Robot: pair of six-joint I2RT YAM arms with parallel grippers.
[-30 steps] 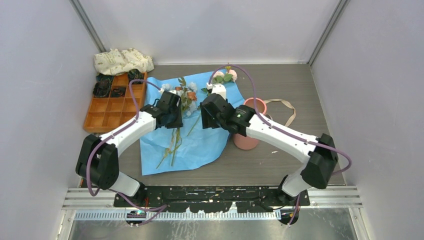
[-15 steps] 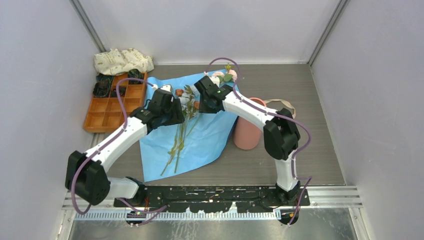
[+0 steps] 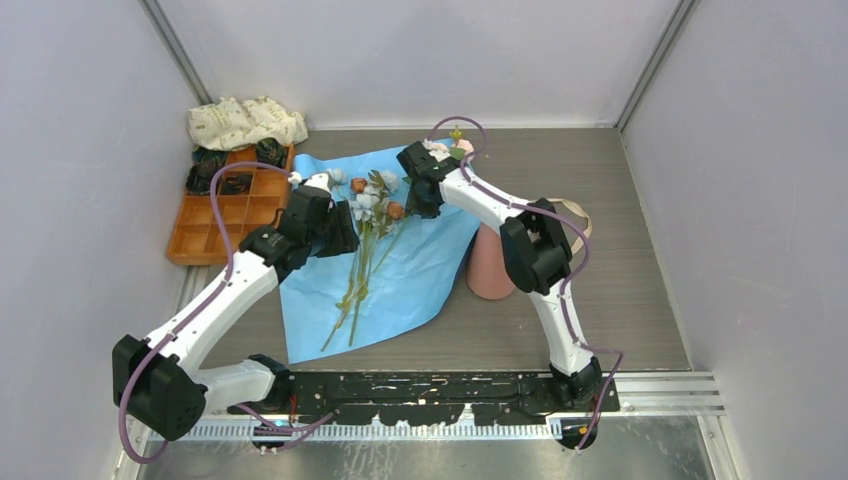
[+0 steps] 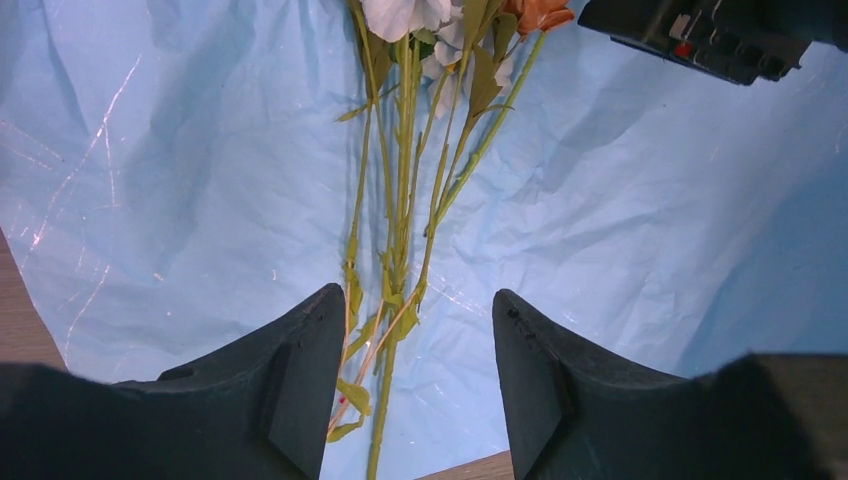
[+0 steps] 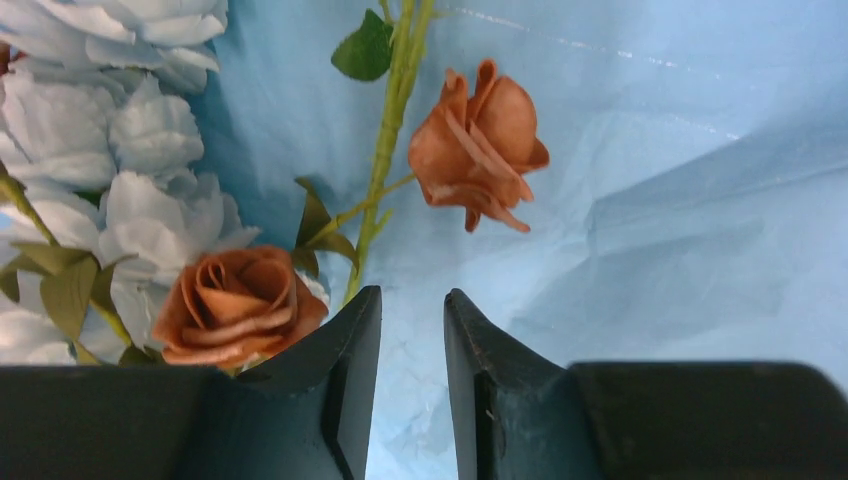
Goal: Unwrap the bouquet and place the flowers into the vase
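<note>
Top external: we see artificial long-stemmed flowers [image 3: 368,203] loose on crinkly light-blue paper [image 3: 425,270], mid-surface toward the far edge. Light, wiry stems [image 4: 405,200], probably springy; we'd pinch them mid-length, not the blooms. Left gripper [image 4: 418,305] jaws released over stems; right gripper [image 5: 412,300] jaws barely parted, empty.

Vase [image 3: 487,276] half behind right arm [image 3: 527,250]
</note>
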